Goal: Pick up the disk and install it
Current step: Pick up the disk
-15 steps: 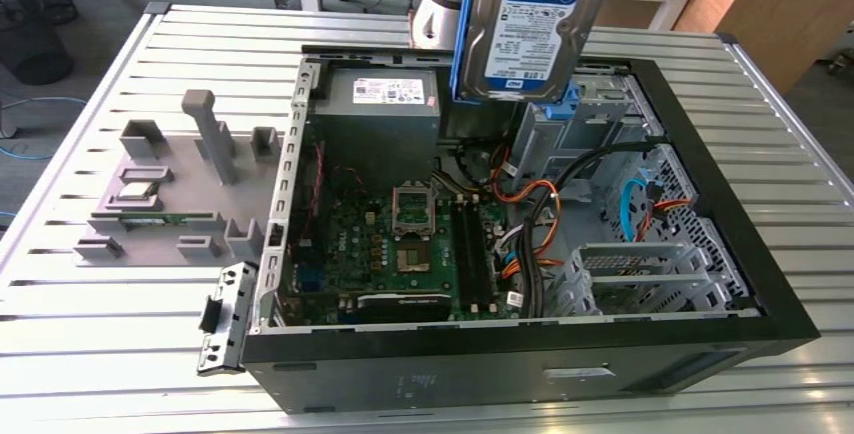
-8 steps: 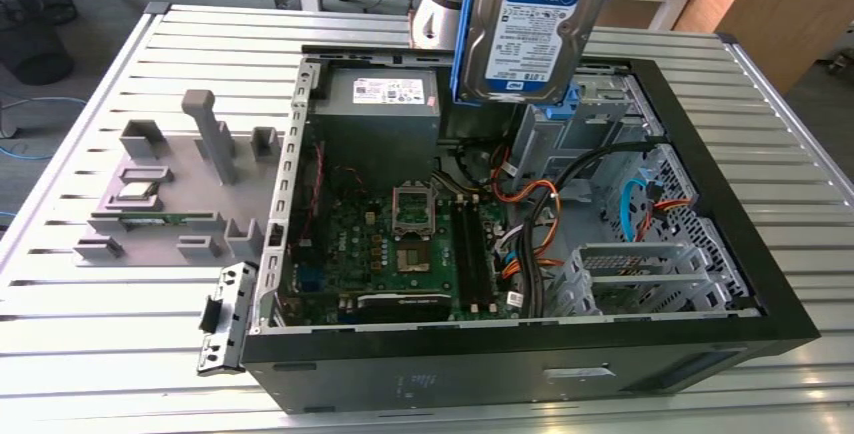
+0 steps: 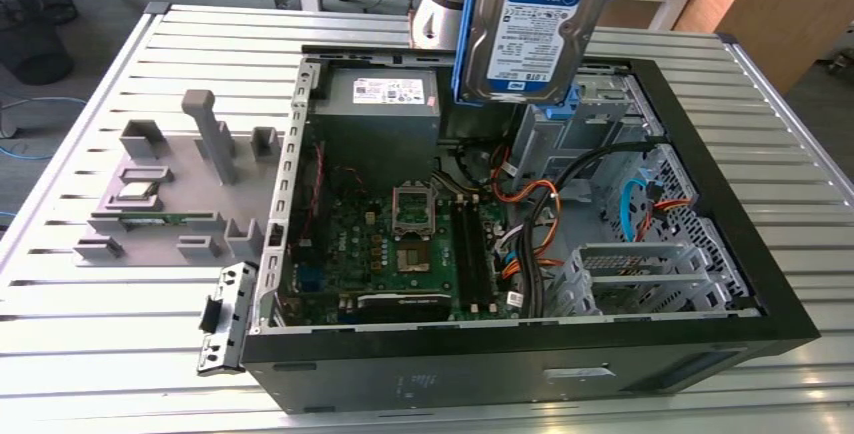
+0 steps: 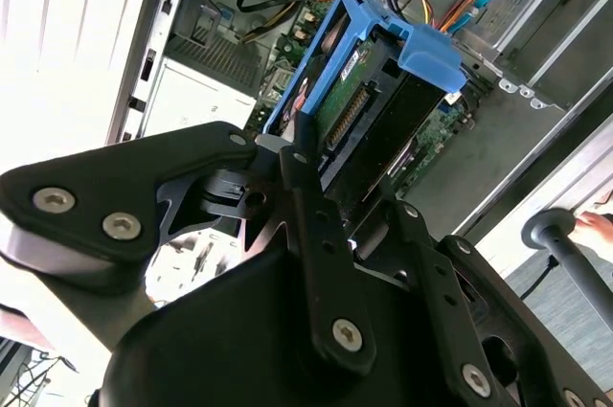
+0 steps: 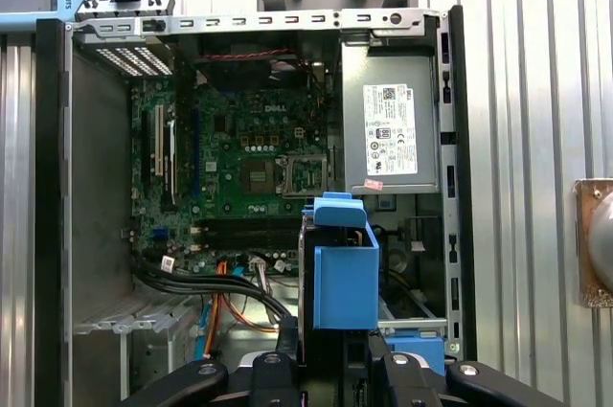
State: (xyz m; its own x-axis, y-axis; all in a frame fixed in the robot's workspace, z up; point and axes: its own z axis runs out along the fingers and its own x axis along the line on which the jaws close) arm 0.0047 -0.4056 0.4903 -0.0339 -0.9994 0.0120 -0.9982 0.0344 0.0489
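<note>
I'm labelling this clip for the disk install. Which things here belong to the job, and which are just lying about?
In the job: the disk, held by the pincer over the open computer case.
Lying about: the grey holder block at the exterior view's left; the metal bracket at the case's corner; the power supply box inside the case.

A: The disk?
B: Upright, label to camera, blue rails, aloft over the open computer case's far side.
A: Elsewhere on the table?
B: Grey fixture, toward the edge on the exterior view's left, beside the case.
</note>
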